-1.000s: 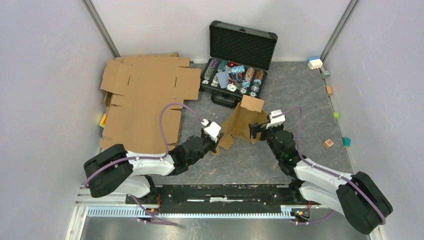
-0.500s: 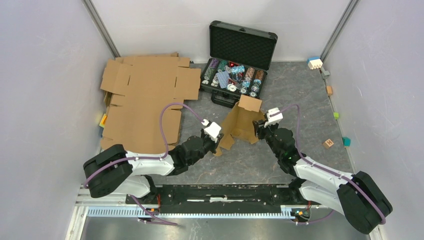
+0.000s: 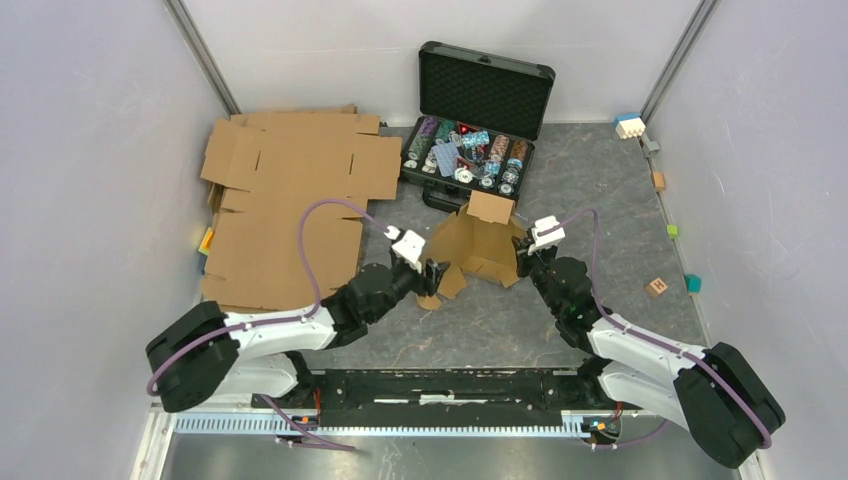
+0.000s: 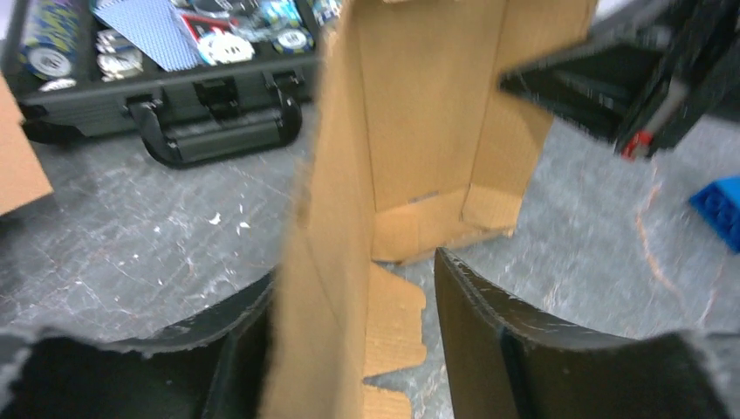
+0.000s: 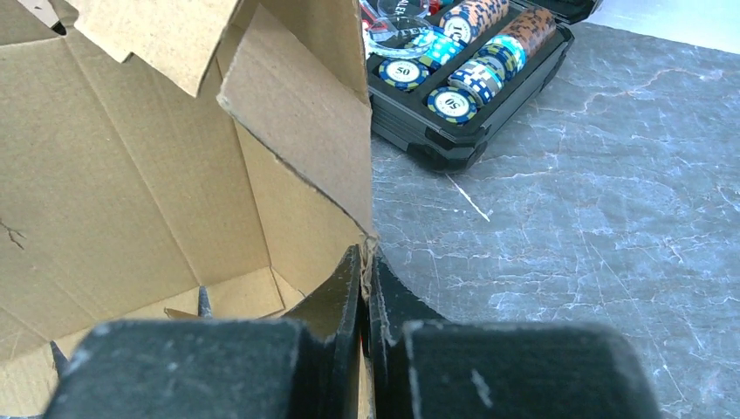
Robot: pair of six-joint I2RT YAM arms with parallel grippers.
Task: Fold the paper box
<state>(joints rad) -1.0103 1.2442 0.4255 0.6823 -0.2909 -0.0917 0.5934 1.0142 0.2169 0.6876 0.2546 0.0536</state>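
Jaws of right gripper (image 5: pixel 365 264) clamp the small brown cardboard paper box (image 3: pixel 478 242); left gripper (image 4: pixel 356 278) (spread wide) straddles its wall.

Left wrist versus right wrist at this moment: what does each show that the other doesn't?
Only the left wrist view: the left gripper open, its fingers straddling a wall of the paper box; the carry handle of the case; a blue block. Only the right wrist view: the right gripper shut on the edge of a box wall; chip stacks readably marked 50. Both: the box, the chip case, the grey table.
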